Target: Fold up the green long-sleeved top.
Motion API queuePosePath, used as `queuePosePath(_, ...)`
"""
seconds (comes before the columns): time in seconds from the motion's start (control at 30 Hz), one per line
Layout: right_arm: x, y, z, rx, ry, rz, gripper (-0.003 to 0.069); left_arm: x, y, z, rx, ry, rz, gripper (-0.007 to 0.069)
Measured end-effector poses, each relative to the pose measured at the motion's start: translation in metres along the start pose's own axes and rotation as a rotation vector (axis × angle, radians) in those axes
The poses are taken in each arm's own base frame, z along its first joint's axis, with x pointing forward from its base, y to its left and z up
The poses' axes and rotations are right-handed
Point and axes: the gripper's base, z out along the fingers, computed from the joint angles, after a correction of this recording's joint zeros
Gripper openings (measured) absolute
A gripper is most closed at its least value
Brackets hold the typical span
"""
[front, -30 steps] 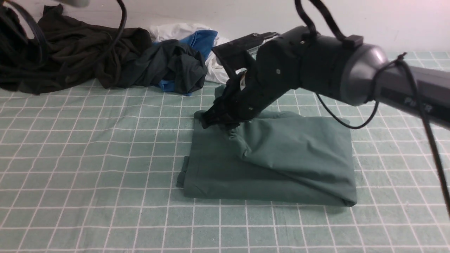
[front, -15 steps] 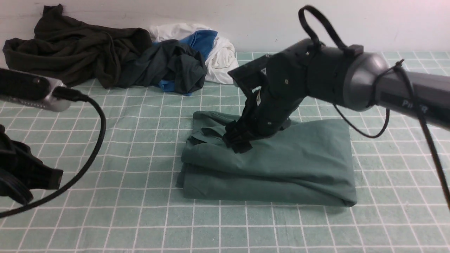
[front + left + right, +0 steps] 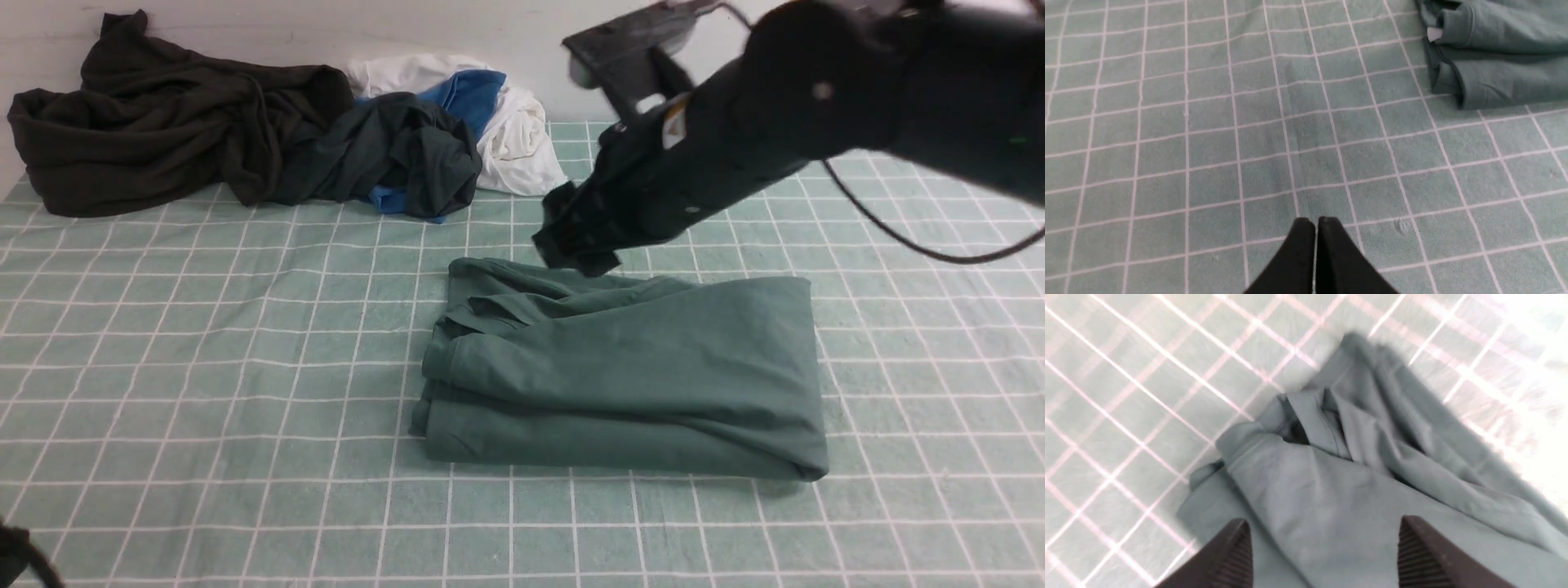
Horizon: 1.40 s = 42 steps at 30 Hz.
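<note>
right gripper [image 3: 1323, 531] fingers spread, empty, above the folded teal-green cotton top [image 3: 637, 367]; left gripper [image 3: 1315, 222] fingers pressed together, top well beyond their tips.

One green long-sleeved top [image 3: 629, 384]; one left gripper [image 3: 1315, 222]; one right gripper [image 3: 1323, 522]; perhaps four heaped garments [image 3: 326, 139].

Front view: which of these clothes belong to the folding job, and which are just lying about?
Job: green long-sleeved top, folded on the checked cloth; right gripper above it, jaws open and empty; left gripper, jaws shut, apart from the top.
Lying about: dark garments, white garment and blue garment, heaped at the far edge.
</note>
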Motion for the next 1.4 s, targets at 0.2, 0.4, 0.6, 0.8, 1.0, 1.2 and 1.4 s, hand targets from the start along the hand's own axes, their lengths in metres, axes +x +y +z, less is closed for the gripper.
queuePosePath(0.2,0.053,-0.006,-0.067,0.026,-0.099,0.02,0.0309,0.021,0.002,-0.024,-0.009,-0.177,0.003,-0.0003)
queuePosePath(0.4,0.098,-0.002,-0.135,0.037,-0.314,0.017,0.0087,0.024,0.004,-0.031,-0.021,-0.228,0.011,-0.0003)
queuePosePath(0.6,0.133,0.002,-0.193,0.046,-0.562,0.006,-0.001,0.024,0.004,-0.031,-0.023,-0.228,0.012,-0.0003)
queuePosePath(0.8,0.151,0.003,-0.225,0.08,-0.736,-0.033,-0.0013,0.024,0.004,-0.031,-0.023,-0.228,0.014,-0.0003)
queuePosePath(1.0,0.156,0.002,-0.223,0.099,-0.695,-0.055,-0.0014,0.024,0.004,-0.031,-0.023,-0.228,0.014,-0.0003)
queuePosePath(1.2,0.158,0.001,-0.22,0.098,-0.652,-0.053,-0.0014,0.024,0.004,-0.031,-0.023,-0.228,0.014,-0.0003)
queuePosePath(1.4,0.159,0.002,-0.219,0.084,-0.646,-0.039,-0.0014,0.024,0.004,-0.031,-0.023,-0.228,0.014,-0.0003)
